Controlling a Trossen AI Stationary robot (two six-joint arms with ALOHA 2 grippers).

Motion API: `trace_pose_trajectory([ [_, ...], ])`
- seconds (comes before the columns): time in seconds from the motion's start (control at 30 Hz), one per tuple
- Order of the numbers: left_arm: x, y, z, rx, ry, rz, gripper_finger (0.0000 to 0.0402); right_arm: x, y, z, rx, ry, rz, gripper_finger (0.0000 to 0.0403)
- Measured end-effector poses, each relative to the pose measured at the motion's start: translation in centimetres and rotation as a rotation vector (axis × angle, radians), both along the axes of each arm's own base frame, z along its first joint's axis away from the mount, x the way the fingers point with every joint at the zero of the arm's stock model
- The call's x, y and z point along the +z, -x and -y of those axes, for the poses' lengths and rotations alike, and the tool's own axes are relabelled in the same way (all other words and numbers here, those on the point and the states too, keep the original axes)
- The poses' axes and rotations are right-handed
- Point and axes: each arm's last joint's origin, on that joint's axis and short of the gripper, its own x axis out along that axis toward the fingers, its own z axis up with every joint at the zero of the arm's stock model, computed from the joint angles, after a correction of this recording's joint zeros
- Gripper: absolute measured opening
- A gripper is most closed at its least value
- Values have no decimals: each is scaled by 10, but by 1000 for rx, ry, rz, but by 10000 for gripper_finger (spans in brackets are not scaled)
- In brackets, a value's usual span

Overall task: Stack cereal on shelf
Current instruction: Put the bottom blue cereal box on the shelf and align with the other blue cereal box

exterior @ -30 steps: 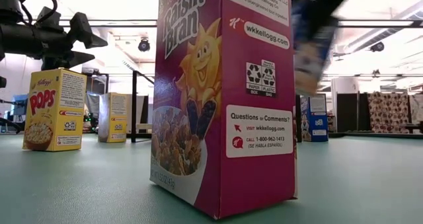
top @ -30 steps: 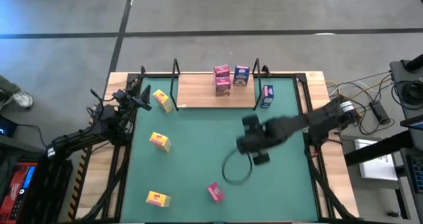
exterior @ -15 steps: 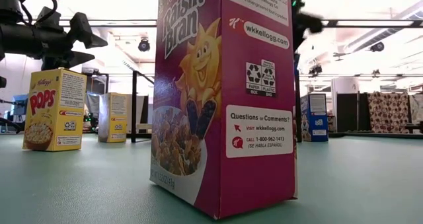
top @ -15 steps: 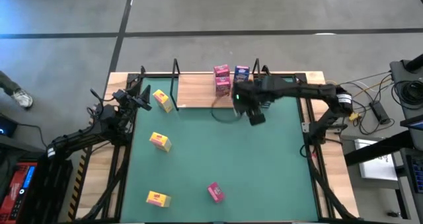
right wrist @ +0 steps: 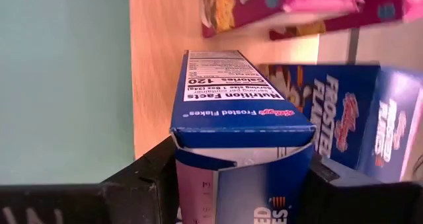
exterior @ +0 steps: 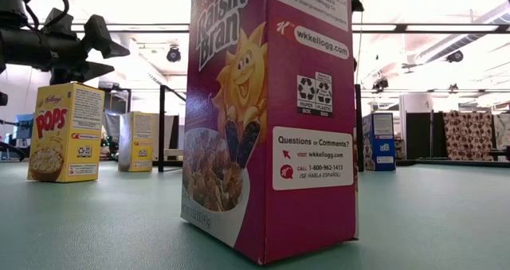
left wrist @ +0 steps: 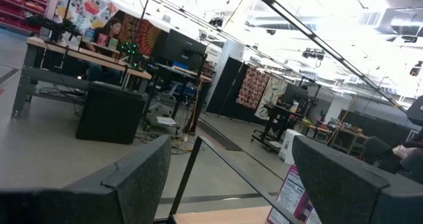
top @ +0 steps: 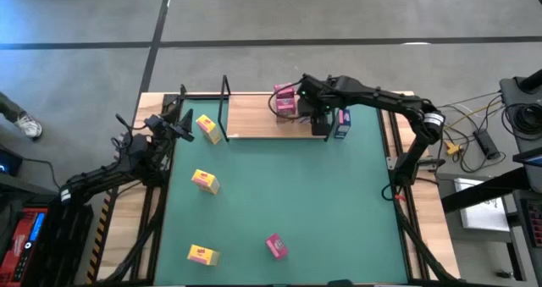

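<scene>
My right gripper (top: 317, 116) is over the right end of the wooden shelf (top: 254, 118), shut on a blue cereal box (right wrist: 238, 112). The arm hides that box in the high view. Two pink boxes (top: 285, 102) stand on the shelf just left of the gripper. Another blue box (top: 342, 123) stands on the green table by the shelf's right upright. Three yellow boxes (top: 207, 128) (top: 204, 181) (top: 201, 255) and one pink box (top: 275, 246) rest on the table. My left gripper (top: 174, 122) waits open at the table's left edge. My right gripper pinches the blue box between its two fingers (right wrist: 149, 174), on two opposite faces near the end closest to the wrist (right wrist: 184, 151). The box's narrow nutrition panel faces the wrist camera and the box points away along the fingers, above the shelf board. Whether it touches the board cannot be told.
Black wire uprights (top: 226, 91) (top: 329, 88) stand at the shelf's ends. In the low view the pink box (exterior: 271, 119) fills the foreground, with yellow boxes (exterior: 65, 131) and the blue box (exterior: 378, 141) behind. Open green table lies between the shelf and the near boxes.
My right gripper has carried the blue box from the middle of the table toward the far edge and now reaches over the shelf's right end, beside the pink boxes. The left arm has kept still.
</scene>
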Motion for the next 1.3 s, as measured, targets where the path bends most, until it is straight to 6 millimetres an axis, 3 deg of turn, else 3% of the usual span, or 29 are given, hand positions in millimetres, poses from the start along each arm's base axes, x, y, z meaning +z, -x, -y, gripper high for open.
trace_pose_trajectory([
  [1.3,0,0,0,1,0,0,299,-3,5,9,69,2,-21,197],
])
